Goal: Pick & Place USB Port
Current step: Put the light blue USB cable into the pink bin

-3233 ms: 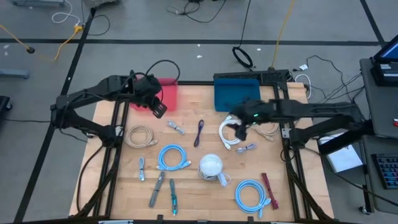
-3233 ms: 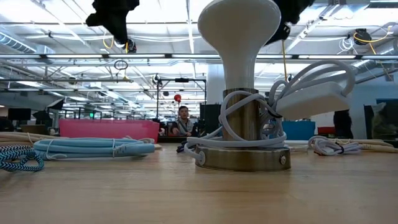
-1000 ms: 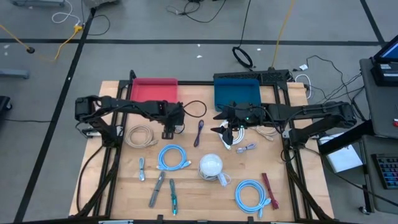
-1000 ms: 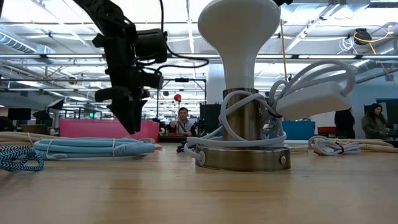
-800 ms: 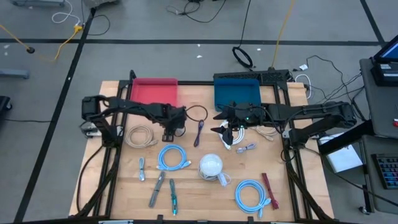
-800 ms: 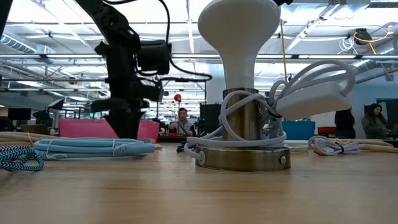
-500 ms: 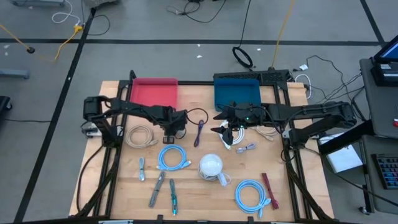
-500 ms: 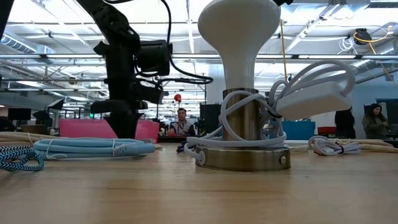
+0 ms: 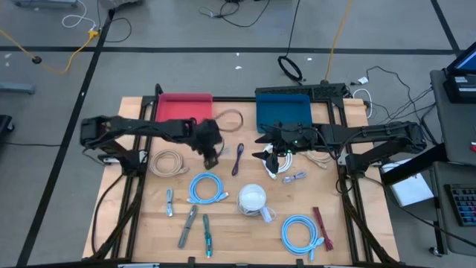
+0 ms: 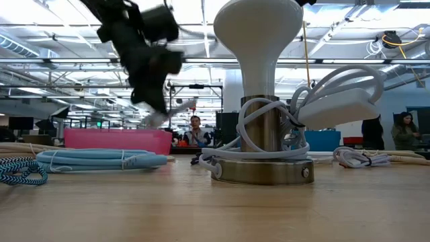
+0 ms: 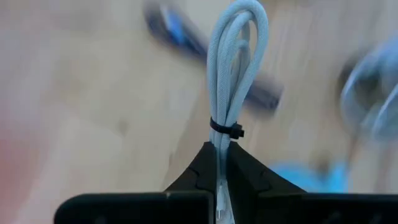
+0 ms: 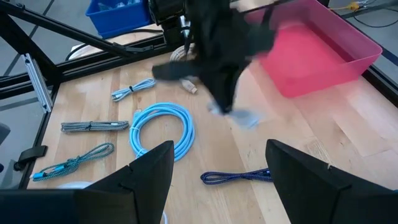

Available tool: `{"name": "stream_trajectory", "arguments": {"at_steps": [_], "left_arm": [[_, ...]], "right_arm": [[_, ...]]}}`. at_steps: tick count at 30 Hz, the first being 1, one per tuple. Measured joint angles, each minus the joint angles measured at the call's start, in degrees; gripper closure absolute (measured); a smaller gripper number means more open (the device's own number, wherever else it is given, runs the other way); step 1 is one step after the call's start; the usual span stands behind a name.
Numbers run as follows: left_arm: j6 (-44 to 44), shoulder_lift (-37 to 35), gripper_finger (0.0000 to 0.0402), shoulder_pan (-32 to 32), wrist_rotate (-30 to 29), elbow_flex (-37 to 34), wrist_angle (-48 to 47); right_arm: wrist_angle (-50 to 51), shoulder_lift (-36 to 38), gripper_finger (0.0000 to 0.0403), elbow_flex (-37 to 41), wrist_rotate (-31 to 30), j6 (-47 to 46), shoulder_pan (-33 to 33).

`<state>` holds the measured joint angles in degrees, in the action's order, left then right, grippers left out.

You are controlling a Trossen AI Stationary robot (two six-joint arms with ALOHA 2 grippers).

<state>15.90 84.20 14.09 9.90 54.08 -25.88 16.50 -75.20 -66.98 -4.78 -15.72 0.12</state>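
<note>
Bundled light grey cable (image 11: 233, 68), tied with a small black band, clamped between the closed fingers (image 11: 202, 171) of the left end effector (image 9: 210, 152). The looped end of the bundle projects straight out beyond the fingertips. In the high view the left end effector sits above the bench (image 9: 357, 216), just in front of the pink bin (image 9: 182, 109) and behind the coiled light blue cable (image 9: 206, 187); in the low view it hangs clear of the bench surface, with the pale bundle trailing from it. Right end effector (image 9: 272, 155): fingers (image 12: 305, 180) spread wide apart and holding nothing, poised over the white cable bundle (image 9: 271, 165) in front of the blue bin (image 9: 281, 112). A dark purple cable (image 9: 239, 158) lies on the bench between the two end effectors.
</note>
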Motion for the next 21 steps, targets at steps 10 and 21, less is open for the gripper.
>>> {"name": "stream_trajectory", "arguments": {"at_steps": [10,21], "left_arm": [[22.52,-11.14,0.0389,15.12,-14.38,0.10,-2.21],[23.21,0.88,0.0389,29.10,-5.52,-0.61,1.71]], "right_arm": [[-2.32,-0.02,0.0156,0.02,-0.04,-0.08,0.00],[-2.15,-0.02,0.0156,0.02,0.07,-0.42,0.00]]}}
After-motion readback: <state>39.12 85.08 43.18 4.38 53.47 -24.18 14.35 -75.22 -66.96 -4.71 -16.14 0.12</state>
